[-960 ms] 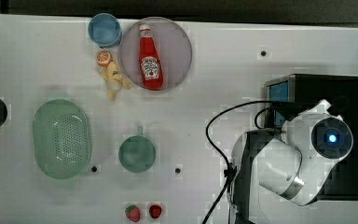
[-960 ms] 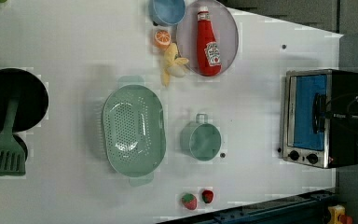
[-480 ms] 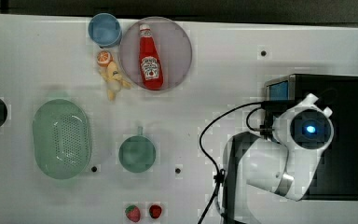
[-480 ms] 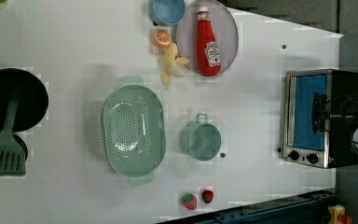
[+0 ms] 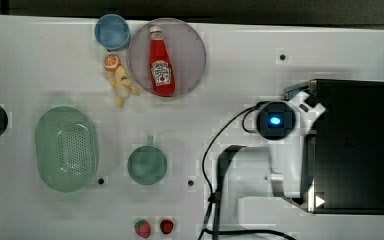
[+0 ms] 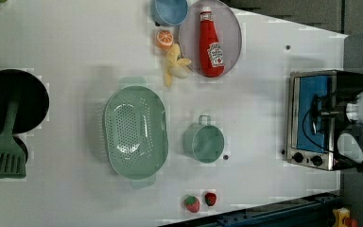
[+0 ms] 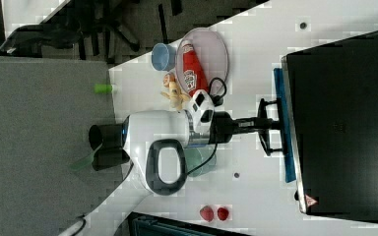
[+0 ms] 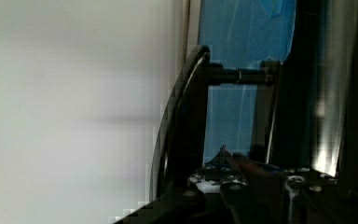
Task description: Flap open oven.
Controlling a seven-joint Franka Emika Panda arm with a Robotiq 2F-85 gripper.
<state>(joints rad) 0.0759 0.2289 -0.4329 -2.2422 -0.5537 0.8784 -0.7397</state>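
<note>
top: overhead | left, right: high, share table | wrist: close-up

We see bare white table between the oven front and the green cup, so that stretch lies free. The arm itself crosses it, and its gripper crowds the door handle.
</note>
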